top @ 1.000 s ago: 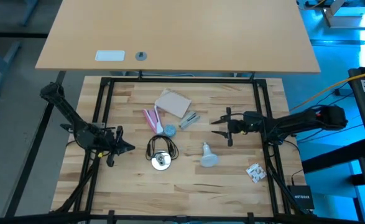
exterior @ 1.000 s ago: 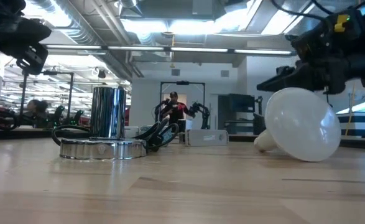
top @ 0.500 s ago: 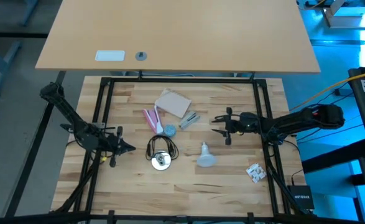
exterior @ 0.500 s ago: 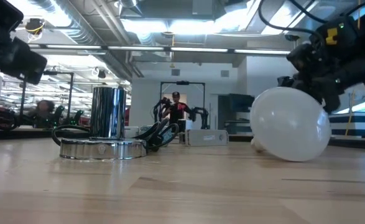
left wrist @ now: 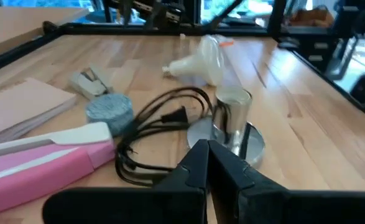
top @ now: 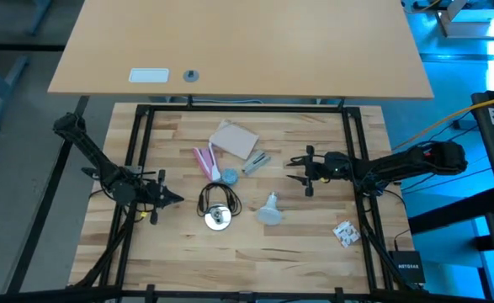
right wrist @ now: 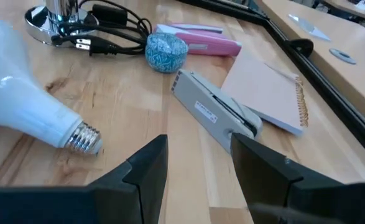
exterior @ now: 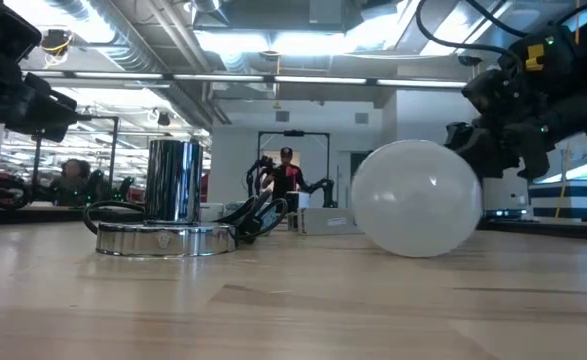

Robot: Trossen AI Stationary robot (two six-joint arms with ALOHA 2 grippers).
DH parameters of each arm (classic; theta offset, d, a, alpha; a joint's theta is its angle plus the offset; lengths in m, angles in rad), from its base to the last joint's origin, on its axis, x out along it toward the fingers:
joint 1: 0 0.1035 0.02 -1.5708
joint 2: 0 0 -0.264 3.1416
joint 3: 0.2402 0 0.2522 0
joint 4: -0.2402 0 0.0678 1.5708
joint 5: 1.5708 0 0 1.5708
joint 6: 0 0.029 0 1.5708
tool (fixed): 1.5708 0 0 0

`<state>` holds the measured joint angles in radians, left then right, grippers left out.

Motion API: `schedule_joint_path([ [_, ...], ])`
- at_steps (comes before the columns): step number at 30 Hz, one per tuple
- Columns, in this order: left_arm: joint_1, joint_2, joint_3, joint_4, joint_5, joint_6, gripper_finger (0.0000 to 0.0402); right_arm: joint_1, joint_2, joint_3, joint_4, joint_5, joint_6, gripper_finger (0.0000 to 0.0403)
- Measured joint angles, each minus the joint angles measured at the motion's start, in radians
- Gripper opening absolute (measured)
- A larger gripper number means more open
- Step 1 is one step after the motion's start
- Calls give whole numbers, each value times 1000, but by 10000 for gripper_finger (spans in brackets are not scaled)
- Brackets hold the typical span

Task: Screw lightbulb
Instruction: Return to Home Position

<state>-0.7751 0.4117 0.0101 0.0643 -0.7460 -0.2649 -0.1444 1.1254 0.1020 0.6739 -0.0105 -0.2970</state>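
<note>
The pale lightbulb (top: pixel 268 210) lies on its side on the wooden table, right of centre. Its silvery screw base (right wrist: pixel 84 138) points toward the far edge, and its dome faces the low view (exterior: pixel 418 200). A round chrome lamp base (top: pixel 219 218) with an upright socket (exterior: pixel 173 180) and a black cord (top: pixel 219 200) stands to its left. My right gripper (top: pixel 289 171) is open and empty, to the right of and beyond the bulb, clear of it (right wrist: pixel 198 162). My left gripper (top: pixel 176 199) is shut and empty, left of the lamp base (left wrist: pixel 207 155).
Beyond the lamp base lie a pink case (top: pixel 204 162), a small light-blue round cap (top: pixel 229 176), a grey stapler (top: pixel 257 162) and a spiral notebook (top: pixel 234 139). A small white packet (top: pixel 345 233) lies at the near right. Black frame rails (top: pixel 352 151) border the table.
The lightbulb has rolled along the table toward the left, nearer the lamp base, and has turned so that its dome now faces the near edge. My right gripper stays open and has shifted a little toward the far edge.
</note>
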Motion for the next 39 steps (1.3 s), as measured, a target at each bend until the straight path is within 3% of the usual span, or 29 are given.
schedule_joint_path([
  [17,242,-97,0,-1,0,0,0,0,-321,0,-75,0,0,182],
  [28,411,-217,0,-1,0,0,0,0,-419,0,-80,0,0,182],
  [39,507,-288,0,-1,0,0,0,0,-533,-23,-66,0,0,182],
])
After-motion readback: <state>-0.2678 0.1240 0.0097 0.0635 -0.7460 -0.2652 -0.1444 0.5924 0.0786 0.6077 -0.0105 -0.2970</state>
